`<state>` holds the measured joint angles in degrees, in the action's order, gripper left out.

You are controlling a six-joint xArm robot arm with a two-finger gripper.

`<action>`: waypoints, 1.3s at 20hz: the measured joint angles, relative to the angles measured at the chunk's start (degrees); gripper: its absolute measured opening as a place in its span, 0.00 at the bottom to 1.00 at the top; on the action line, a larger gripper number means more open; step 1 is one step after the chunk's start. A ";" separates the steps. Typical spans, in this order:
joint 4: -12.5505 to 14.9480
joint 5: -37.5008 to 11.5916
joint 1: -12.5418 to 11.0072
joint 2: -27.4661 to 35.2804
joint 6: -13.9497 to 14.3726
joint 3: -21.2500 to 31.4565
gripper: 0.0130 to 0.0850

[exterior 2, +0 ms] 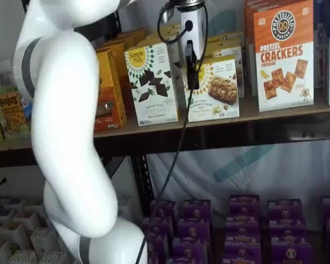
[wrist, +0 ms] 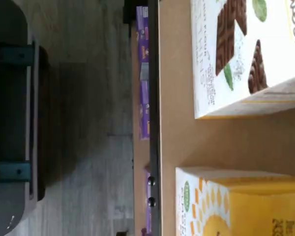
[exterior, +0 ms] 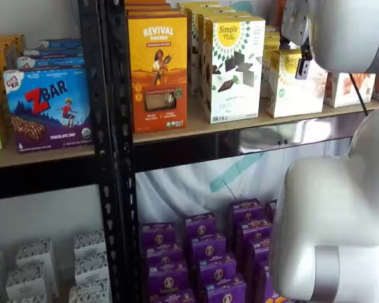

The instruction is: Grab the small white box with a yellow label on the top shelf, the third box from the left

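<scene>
The small white box with the round yellow label stands on the top shelf in both shelf views (exterior: 295, 88) (exterior 2: 219, 92), right of the taller Simple Mills box. In the wrist view it (wrist: 226, 206) shows with its yellow top edge and small green mark. The top shelf is a tan board (wrist: 172, 123) with a glossy black front rail (exterior: 240, 142) (exterior 2: 236, 132). My gripper (exterior 2: 192, 76) hangs just in front of the small white box's upper left part. It also shows in a shelf view (exterior: 302, 68). Its black fingers show side-on with no visible gap.
The Simple Mills box (exterior: 234, 69) (exterior 2: 151, 82) (wrist: 246, 54) stands close beside the small box. An orange Revival box (exterior: 158, 66) stands further left, a crackers box (exterior 2: 283, 55) to the right. Purple boxes (exterior: 208, 252) fill the lower shelf. My white arm (exterior 2: 66, 137) blocks part of the shelves.
</scene>
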<state>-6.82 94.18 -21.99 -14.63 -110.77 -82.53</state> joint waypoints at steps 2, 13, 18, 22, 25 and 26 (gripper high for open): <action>0.39 0.38 0.16 0.36 0.12 -0.41 1.00; -1.29 0.77 -0.59 0.57 -0.30 -0.97 0.72; -2.75 -0.47 -1.27 -0.13 -0.78 -0.09 0.67; -4.97 -2.98 -2.01 -1.46 -1.36 1.72 0.67; -5.43 -3.91 -2.12 -1.98 -1.49 2.44 0.61; -5.42 -4.12 -2.10 -2.13 -1.50 2.65 0.56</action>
<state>-12.24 90.06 -24.09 -16.76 -112.27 -79.88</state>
